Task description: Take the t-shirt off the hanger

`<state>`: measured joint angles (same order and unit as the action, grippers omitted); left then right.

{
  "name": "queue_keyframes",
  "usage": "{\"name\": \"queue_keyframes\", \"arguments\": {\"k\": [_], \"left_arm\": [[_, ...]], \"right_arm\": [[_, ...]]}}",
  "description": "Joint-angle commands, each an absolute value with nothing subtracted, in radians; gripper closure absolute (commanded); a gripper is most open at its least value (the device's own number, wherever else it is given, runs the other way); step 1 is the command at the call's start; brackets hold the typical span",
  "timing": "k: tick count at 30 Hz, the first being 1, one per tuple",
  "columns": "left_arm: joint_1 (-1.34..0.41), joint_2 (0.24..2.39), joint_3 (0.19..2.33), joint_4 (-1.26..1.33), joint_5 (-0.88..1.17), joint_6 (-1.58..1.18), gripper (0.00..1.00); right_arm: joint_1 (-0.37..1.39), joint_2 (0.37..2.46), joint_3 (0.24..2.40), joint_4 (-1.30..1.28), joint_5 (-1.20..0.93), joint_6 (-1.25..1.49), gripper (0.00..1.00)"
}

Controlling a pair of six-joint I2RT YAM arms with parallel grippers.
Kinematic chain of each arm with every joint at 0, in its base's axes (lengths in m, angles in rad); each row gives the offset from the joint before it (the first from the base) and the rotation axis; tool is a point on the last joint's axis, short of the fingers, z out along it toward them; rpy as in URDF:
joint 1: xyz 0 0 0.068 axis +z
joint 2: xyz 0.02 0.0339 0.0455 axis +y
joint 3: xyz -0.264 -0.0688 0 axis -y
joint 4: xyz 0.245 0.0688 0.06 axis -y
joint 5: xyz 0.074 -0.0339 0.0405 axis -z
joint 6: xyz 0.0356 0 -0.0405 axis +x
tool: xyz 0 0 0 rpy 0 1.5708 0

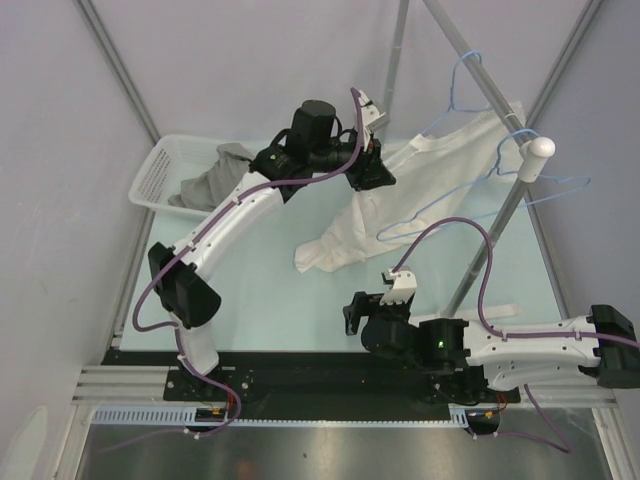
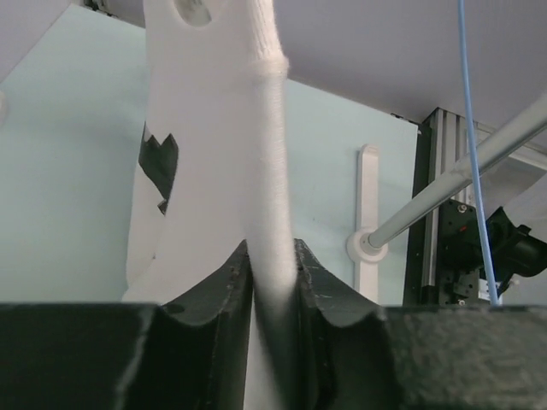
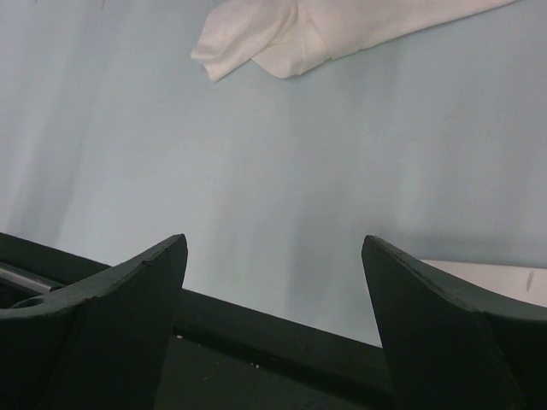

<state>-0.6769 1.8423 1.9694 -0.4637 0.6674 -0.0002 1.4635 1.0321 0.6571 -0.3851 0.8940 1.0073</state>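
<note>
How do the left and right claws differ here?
The left claw is shut on the t-shirt; the right claw is open and empty. The left claw reaches far out, while the right claw sits near the bases, over bare table. Both have dark fingers.

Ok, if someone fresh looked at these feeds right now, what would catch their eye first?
First, the white t-shirt, hanging off the blue hanger at back right, with the left gripper shut on a fold of it. Next, the right gripper, open and low over the table near the front, holding nothing. At back left, a white basket holds a grey garment.
</note>
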Motion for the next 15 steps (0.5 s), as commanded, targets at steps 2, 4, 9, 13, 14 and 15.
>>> {"name": "queue_keyframes", "arguments": {"k": [2,4,9,13,14,15], "left_arm": [[-0.692,1.806,2.025,-0.437,0.647,-0.028,0.89],[-0.692,1.796,2.029,-0.446,0.646,-0.043,0.98],[-0.692,1.772,2.069,-0.466,0.597,-0.086,0.99],[-0.692,1.73,2.102,-0.463,0.569,-0.121,1.0],[-0.692,1.709,2.102,-0.456,0.566,-0.133,1.0],[-0.69,1.701,2.103,-0.453,0.56,-0.14,1.0]], "right_arm": [[1.473,1.032,0.69,-0.371,0.948,1.042,0.12],[1.474,1.031,0.69,-0.373,0.95,1.043,0.12],[1.479,1.026,0.687,-0.385,0.956,1.054,0.12],[1.482,1.022,0.686,-0.39,0.96,1.06,0.12],[1.48,1.022,0.686,-0.391,0.96,1.06,0.12],[1.48,1.022,0.686,-0.39,0.963,1.058,0.12]]}}
